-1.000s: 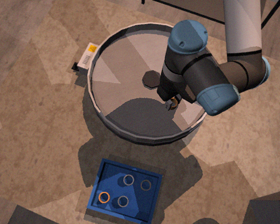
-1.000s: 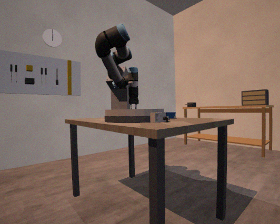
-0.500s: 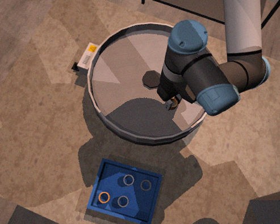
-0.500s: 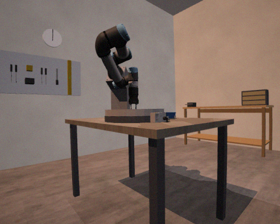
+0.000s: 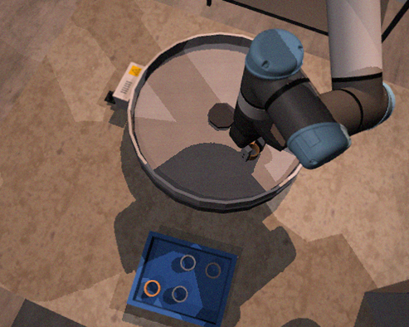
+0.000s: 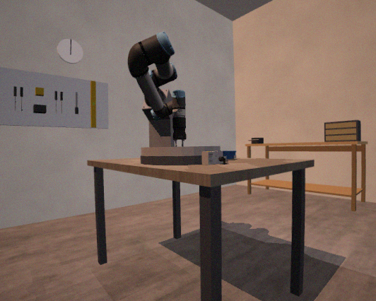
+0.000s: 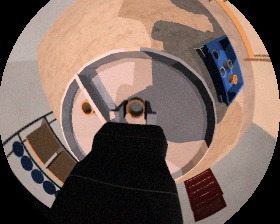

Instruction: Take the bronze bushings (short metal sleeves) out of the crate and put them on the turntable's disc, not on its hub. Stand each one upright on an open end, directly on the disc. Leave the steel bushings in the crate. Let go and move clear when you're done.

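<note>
Hanging over the turntable's disc (image 5: 188,85), the pincer (image 5: 250,150) is clamped on a bronze bushing (image 5: 255,149), of which only an orange sliver shows past the dark fingers from above. It sits just to the crate side of the dark hub (image 5: 221,115), over the disc and apart from the hub. Exterior view: fingertips low, close above the turntable's raised rim (image 6: 180,151); whether the bushing touches the disc cannot be told. Wrist view: the held bushing appears as a small orange ring between two dark finger pads, and a second small orange object (image 7: 86,106) lies on the disc off to one side, too small to identify. Blue crate (image 5: 148,249) rests on the desk (image 5: 43,209) near the turntable, well apart from the pincer. Four rings stand inside it: one bright orange bronze bushing in the crate (image 5: 152,287) at a near corner, and three grey steel bushings (image 5: 188,262), two of them in shadow. A pale control box (image 5: 127,83) with a yellow warning label is fixed against the turntable's rim on the side away from the arm. Arm (image 5: 302,117) reaches in from the desk's far edge, wrist pointed straight down.
</note>
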`<action>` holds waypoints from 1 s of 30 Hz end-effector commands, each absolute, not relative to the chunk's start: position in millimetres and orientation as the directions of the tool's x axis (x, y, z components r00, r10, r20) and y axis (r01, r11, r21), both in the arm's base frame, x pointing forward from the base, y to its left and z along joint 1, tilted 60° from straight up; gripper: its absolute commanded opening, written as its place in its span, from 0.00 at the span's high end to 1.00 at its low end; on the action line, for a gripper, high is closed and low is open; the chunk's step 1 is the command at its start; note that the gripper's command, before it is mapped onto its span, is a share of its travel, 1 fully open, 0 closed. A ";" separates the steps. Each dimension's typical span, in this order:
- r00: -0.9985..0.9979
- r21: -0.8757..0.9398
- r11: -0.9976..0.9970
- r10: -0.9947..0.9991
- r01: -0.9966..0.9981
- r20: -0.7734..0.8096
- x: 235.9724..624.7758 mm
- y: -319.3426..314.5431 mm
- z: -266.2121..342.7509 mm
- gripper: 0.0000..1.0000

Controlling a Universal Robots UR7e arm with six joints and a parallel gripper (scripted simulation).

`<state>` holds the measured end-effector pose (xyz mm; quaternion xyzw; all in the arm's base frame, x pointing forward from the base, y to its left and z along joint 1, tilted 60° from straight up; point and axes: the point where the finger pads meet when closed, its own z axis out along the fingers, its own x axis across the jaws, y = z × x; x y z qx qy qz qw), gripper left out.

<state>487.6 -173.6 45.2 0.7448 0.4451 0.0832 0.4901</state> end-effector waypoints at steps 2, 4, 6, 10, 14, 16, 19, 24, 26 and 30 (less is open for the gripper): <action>0.591 0.806 -0.123 0.744 0.579 -0.311 488.9 -174.7 45.9 1.00; 0.591 0.806 -0.123 0.744 0.579 -0.311 488.9 -174.7 45.9 1.00; 0.591 0.806 -0.123 0.744 0.579 -0.311 488.9 -174.7 45.9 0.22; 0.591 0.806 -0.123 0.744 0.579 -0.311 488.9 -174.7 45.9 0.22; 0.591 0.806 -0.123 0.744 0.579 -0.311 488.9 -174.7 45.9 0.22; 0.591 0.806 -0.123 0.744 0.579 -0.311 488.9 -174.7 45.9 0.22; 0.591 0.806 -0.123 0.744 0.579 -0.311 488.9 -174.7 45.9 0.22; 0.591 0.806 -0.123 0.744 0.579 -0.311 488.9 -174.7 45.9 0.22; 0.591 0.806 -0.123 0.744 0.579 -0.311 488.9 -174.7 45.9 0.22; 0.591 0.806 -0.123 0.744 0.579 -0.311 488.9 -174.7 45.9 0.22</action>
